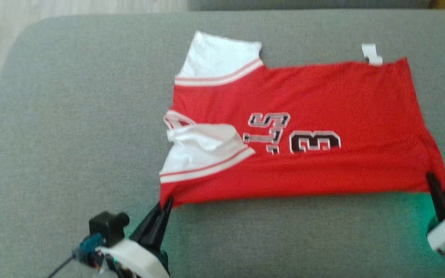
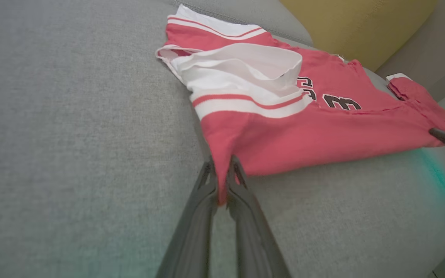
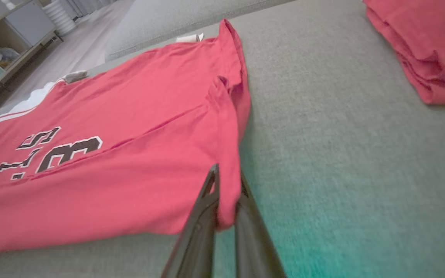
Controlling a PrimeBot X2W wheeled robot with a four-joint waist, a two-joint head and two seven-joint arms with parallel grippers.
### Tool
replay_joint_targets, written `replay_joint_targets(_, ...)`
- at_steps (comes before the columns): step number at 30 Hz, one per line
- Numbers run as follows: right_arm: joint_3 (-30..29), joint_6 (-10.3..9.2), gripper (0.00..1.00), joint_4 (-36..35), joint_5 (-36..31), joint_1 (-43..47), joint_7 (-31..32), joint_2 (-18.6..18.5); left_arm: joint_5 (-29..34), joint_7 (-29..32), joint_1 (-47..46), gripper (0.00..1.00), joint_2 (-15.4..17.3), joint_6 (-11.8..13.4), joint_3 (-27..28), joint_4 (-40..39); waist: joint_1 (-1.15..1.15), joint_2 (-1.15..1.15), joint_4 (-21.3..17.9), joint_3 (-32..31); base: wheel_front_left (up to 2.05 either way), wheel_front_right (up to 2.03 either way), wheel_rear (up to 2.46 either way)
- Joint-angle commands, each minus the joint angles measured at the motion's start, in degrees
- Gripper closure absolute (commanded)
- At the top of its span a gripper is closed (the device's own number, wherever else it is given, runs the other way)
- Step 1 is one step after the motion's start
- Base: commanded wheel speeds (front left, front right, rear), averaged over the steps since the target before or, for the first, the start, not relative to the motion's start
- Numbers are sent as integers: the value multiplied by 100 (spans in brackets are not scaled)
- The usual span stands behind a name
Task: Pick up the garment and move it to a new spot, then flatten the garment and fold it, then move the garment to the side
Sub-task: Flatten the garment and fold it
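Nearest us, the left gripper [image 1: 166, 204] is pinched shut on the near left corner of the garment [image 1: 323, 100], with red cloth caught between its dark fingers [image 2: 245, 208]. The right gripper [image 1: 432, 178] is likewise closed on the near right corner, its body cut off by the frame edge. The near hem runs straight between them. The red garment lies spread on the grey cushion [image 1: 72, 135], a white sleeve [image 1: 207, 148] folded over its front beside a black 3 [image 1: 315, 142]. The characters next to the 3 include a legible L and S. Farther off, a white tag [image 1: 371, 53] juts from the far edge. In the right wrist view, a folded red cloth [image 3: 431, 50] lies well apart, partly cut off.
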Motion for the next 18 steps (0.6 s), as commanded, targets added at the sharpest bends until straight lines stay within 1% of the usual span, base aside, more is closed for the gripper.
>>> replay_joint_targets(1, 3, 39, 100, -199, 58, 185, 19, -286, -42, -49, 2, 100, 220, 81, 159, -242, 1, 0, 61, -166, 0, 0, 0)
replay_joint_targets(5, -108, 39, 100, -440, 144, 696, 82, -401, -143, 81, 406, 100, 349, 256, 75, -629, 1, 0, 75, -296, 0, 0, 0)
replay_joint_targets(9, -237, 39, 100, -626, 100, 980, 111, -413, -260, 288, 640, 100, 461, 353, -2, -956, 1, 0, 55, -303, 0, 0, 0)
replay_joint_targets(10, -273, 39, 55, -645, 78, 1013, 109, -376, -282, 303, 665, 100, 473, 393, 12, -994, 1, 0, 46, -294, 0, 0, 0)
replay_joint_targets(11, -311, 39, 0, -652, 45, 1033, 98, -332, -284, 310, 674, 67, 489, 419, 20, -1020, 1, 0, 34, -282, 0, 0, 0)
replay_joint_targets(12, -347, 39, 0, -655, 2, 1040, 84, -286, -265, 301, 671, 0, 508, 463, 38, -1028, 1, 0, 17, -270, 0, 0, 0)
replay_joint_targets(15, -472, 39, 0, -687, -124, 1031, 19, -173, -264, 254, 650, 0, 526, 573, 127, -1092, 1, 0, -43, -228, 0, 0, 0)
replay_joint_targets(18, -595, 39, 0, -767, -208, 1032, -47, -152, -276, 223, 608, 0, 572, 647, 230, -1200, 1, 0, -90, -195, 0, 0, 0)
